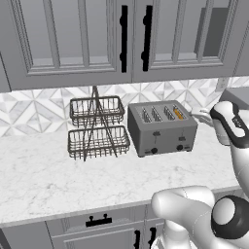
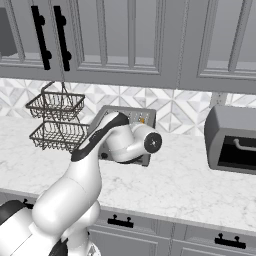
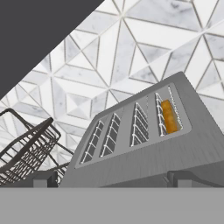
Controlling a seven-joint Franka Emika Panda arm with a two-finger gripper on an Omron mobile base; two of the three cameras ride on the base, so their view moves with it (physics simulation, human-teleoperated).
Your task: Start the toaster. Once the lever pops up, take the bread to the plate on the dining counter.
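Hovering with its fingers spread wide and holding nothing, the gripper (image 3: pixel 112 179) looks down over the front top edge of the toaster (image 1: pixel 162 127), so the first step, starting it, seems not yet done. The bread (image 3: pixel 169 117) sits sunk in the slot at one end of the row, and the next move likely calls for dropping down the front face to press the small dark lever (image 1: pixel 156 133) below that slot. The toaster stands on a white marble counter (image 1: pixel 44 180), just beside a two-tier wire basket rack (image 1: pixel 96 127), under grey cabinets (image 1: pixel 73 39) and against a patterned tile backsplash (image 3: pixel 131 52).
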